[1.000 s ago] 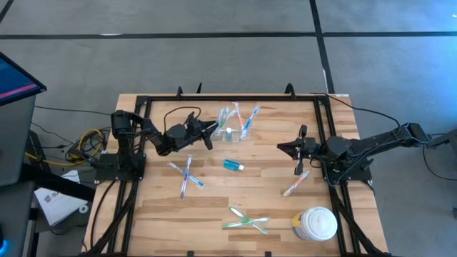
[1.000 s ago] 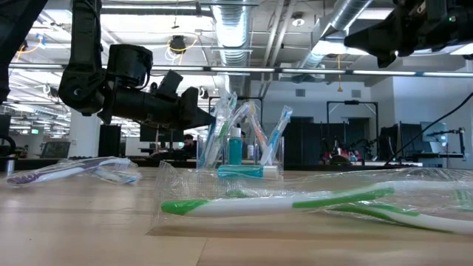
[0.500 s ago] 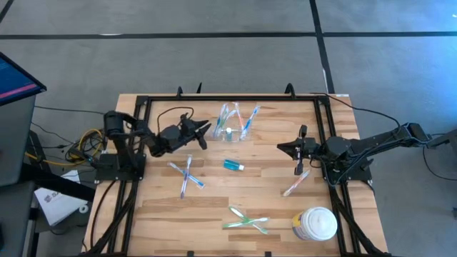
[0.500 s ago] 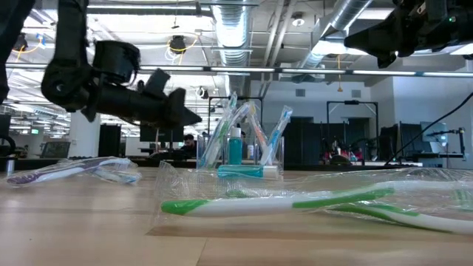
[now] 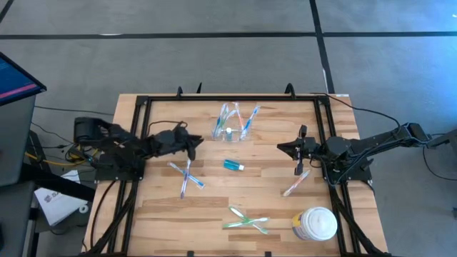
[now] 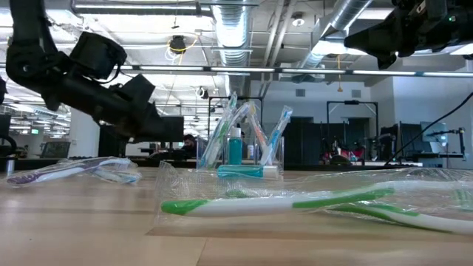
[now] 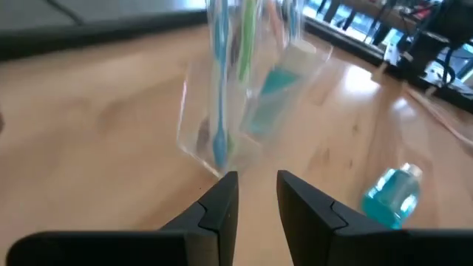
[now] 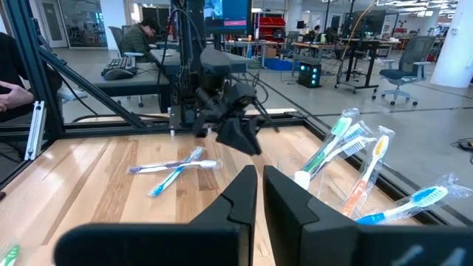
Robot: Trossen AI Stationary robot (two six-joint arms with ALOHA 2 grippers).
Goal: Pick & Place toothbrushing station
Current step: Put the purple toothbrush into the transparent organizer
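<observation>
The clear holder (image 5: 234,123) stands at the table's far middle with several thin toothbrushes sticking up in it; it also shows in the low view (image 6: 240,151) and the left wrist view (image 7: 222,111). A small teal tube (image 5: 233,165) lies on the table nearer, also in the left wrist view (image 7: 392,196). My left gripper (image 5: 191,143) hovers left of the holder, clear of it, fingers a little apart and empty (image 7: 256,199). My right gripper (image 5: 285,148) waits at the right, shut and empty (image 8: 260,185).
Two crossed toothbrushes, one purple and one blue, lie near my left gripper. Green wrapped toothbrushes (image 5: 246,220) lie near the front edge. A pale toothbrush (image 5: 295,183) lies below my right gripper. A white lidded jar (image 5: 315,224) stands at the front right. A black frame (image 5: 214,98) borders the table.
My left gripper has drawn back from the holder toward the table's left edge, a little toward the near edge, and its nose has tipped downward. The holder and toothbrushes stay where they were.
</observation>
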